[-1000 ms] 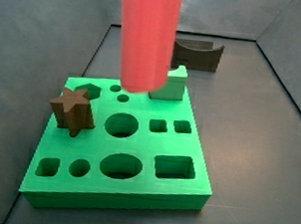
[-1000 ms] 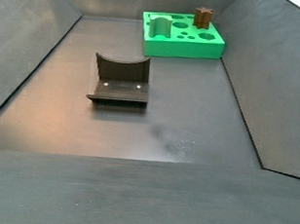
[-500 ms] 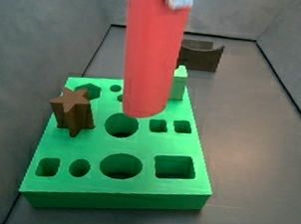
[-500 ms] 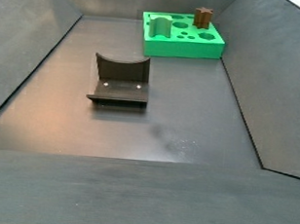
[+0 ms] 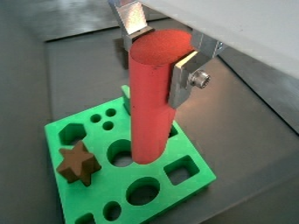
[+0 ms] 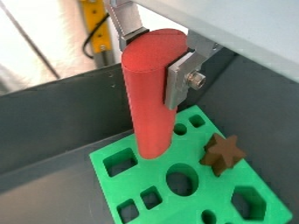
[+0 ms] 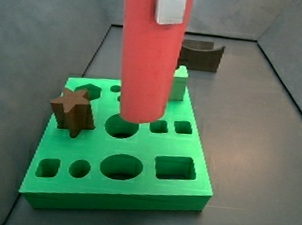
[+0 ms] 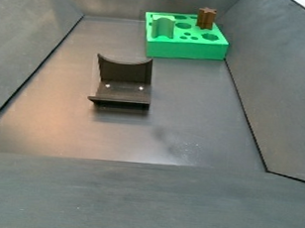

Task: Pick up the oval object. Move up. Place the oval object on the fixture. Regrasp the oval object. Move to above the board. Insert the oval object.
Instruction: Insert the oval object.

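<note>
The oval object (image 5: 149, 105), a smooth red rod, hangs upright with my gripper (image 5: 158, 52) shut on its top end; silver fingers (image 6: 180, 77) press it from both sides. A side view shows the rod (image 7: 148, 64) over the middle of the bright green board (image 7: 119, 197). Its lower end hangs well above the board. Both wrist views show the board (image 5: 205, 178) (image 6: 107, 175) below the rod (image 6: 152, 96). The dark fixture (image 7: 200, 56) (image 8: 120, 81) stands empty, apart from the board (image 8: 187, 49).
A brown star-shaped peg (image 7: 71, 110) (image 5: 76, 164) (image 6: 222, 150) stands in the board's left side. A light green notched block (image 7: 178, 82) stands at its back, behind the rod. Dark bin walls (image 8: 41, 57) slope up around the floor.
The rod has come down over the board. A gripper finger now shows at the top of a side view.
</note>
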